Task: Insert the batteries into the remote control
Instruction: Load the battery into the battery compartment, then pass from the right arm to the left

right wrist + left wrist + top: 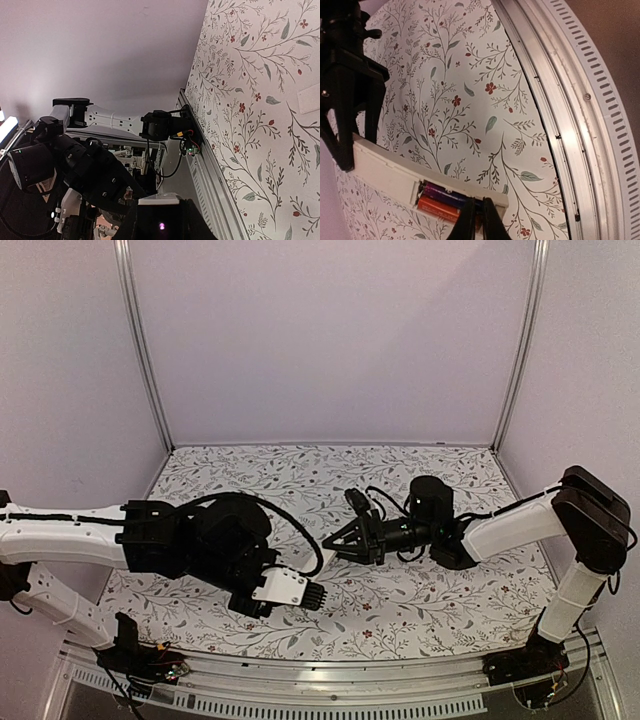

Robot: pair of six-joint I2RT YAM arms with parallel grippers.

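The remote control (390, 167) is a long white bar held off the floral table, its battery bay open and facing the left wrist camera. Two batteries lie side by side in the bay, one purple (442, 194) and one orange (437, 208). My left gripper (477, 215) is shut, and its tips rest at the batteries' near end with nothing between the fingers. My right gripper (159, 212) is shut on the remote's other end (159, 199). In the left wrist view the right gripper's black fingers (345, 125) clamp the bar. From above, both grippers meet mid-table and the remote is mostly hidden.
A flat white strip (310, 98) lies on the floral tablecloth (420, 600), away from the arms. The aluminium rail (555, 100) at the table's near edge runs close beside the left gripper. The left arm (200, 540) and right arm (500, 525) cross the table's middle.
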